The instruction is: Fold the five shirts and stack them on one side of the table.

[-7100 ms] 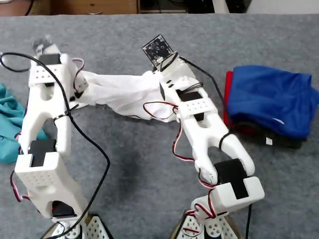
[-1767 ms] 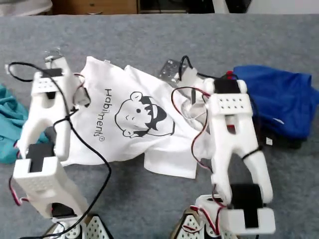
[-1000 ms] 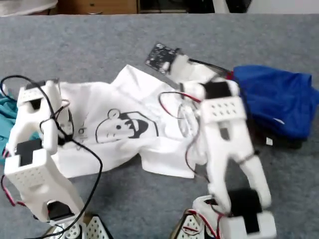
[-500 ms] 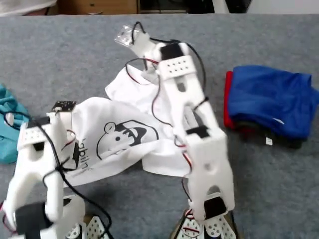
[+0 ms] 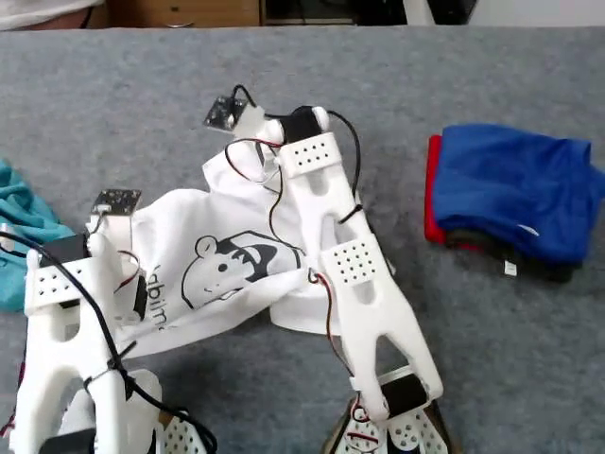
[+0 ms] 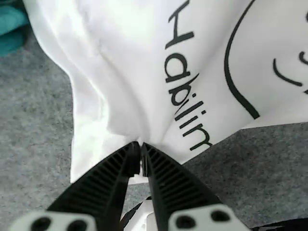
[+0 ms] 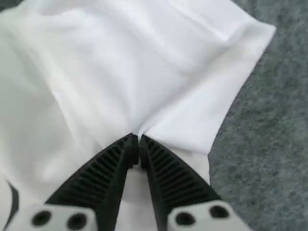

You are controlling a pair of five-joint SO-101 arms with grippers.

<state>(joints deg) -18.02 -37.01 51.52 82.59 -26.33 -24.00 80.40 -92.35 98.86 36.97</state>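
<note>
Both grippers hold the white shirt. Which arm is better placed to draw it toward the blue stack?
Right, probably. The right gripper is shut on the far edge of the white shirt, nearer the blue stack; the left gripper pinches the edge by the print, nearer the teal cloth.

One counter (image 5: 529,378) carries everything. Two white arms are over it: one left arm (image 5: 71,322) and one right arm (image 5: 340,255). Each ends in one gripper, which makes two: the left gripper (image 6: 140,147) and the right gripper (image 7: 135,139). Each gripper has two black ribbed fingers (image 6: 166,175).

There are five garments, counted by colour. One is a white shirt (image 5: 236,265) with one printed face. One is a teal shirt (image 5: 24,227) at the counter's edge. The other three are in one stack: one blue shirt (image 5: 515,184) on top, one red layer (image 5: 433,203) beneath it, and one dark layer (image 5: 529,267) at the bottom.
</note>
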